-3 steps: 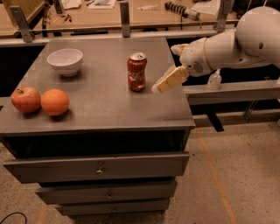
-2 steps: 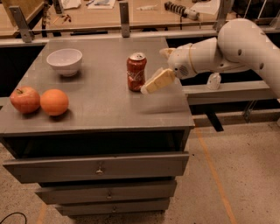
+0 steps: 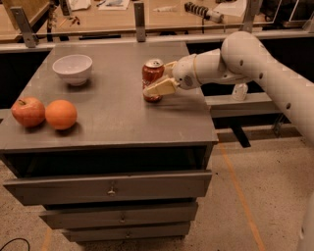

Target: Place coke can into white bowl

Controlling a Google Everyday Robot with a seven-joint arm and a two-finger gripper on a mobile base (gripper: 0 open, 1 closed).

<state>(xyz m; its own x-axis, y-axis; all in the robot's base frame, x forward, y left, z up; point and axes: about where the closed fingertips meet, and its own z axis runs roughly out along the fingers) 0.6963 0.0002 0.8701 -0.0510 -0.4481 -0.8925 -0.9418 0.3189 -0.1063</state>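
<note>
The red coke can point(image 3: 151, 72) stands upright on the grey cabinet top point(image 3: 113, 117), right of centre. My gripper point(image 3: 156, 79) reaches in from the right at can height. It is open, with one tan finger point(image 3: 159, 88) across the can's front and the other behind it. The can's base rests on the top. The white bowl point(image 3: 72, 68) sits empty at the back left of the top, well apart from the can and the gripper.
A red apple point(image 3: 28, 112) and an orange point(image 3: 61, 114) lie side by side at the front left edge. The top drawer point(image 3: 113, 186) below stands slightly pulled out. A workbench with tools point(image 3: 201, 11) runs behind.
My gripper has moved left from beside the can, and its fingers now stand on either side of it. The can, bowl and fruit have not moved.
</note>
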